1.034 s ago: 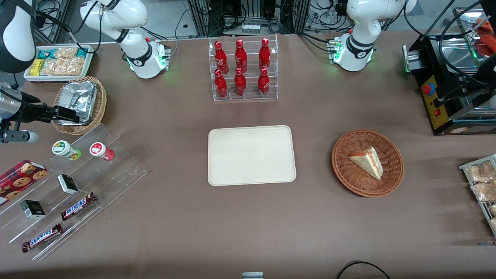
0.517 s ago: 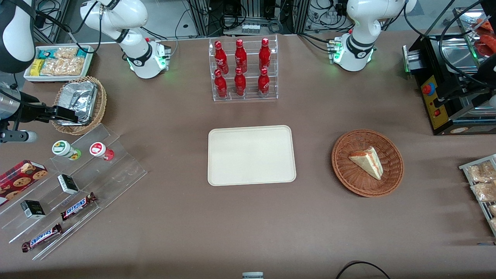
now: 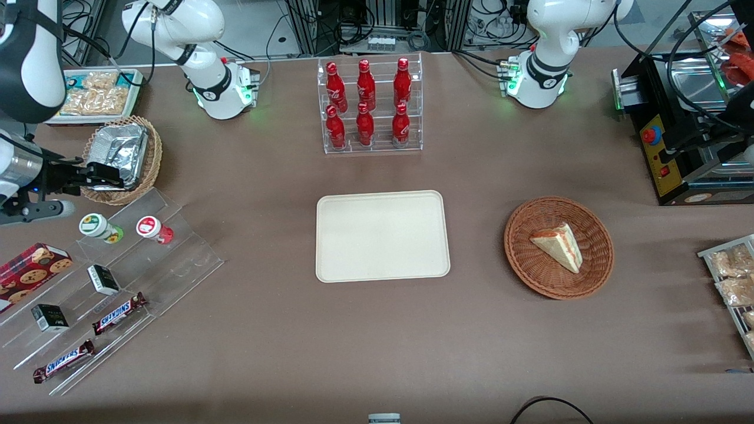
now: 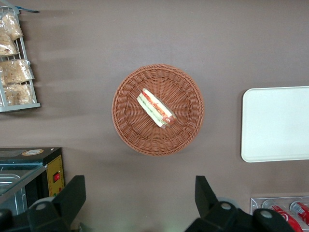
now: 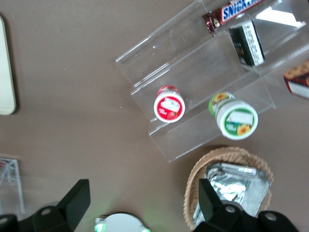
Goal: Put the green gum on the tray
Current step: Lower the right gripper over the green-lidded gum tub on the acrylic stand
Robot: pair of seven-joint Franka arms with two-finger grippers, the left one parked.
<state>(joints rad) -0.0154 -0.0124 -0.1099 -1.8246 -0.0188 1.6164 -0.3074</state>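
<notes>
The gripper hangs with fingers spread over the foil basket, holding nothing. The green gum stands on the clear stand, nearer the front camera, well apart from the tray.

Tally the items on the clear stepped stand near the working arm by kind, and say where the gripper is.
Gum bottles: 2, green gum and red gum
Snickers bars: 2
Small dark boxes: 2
Red cookie box: 1
Total: 7
The gripper, open, hovers over the foil basket, nothing on the tray yet.
</notes>
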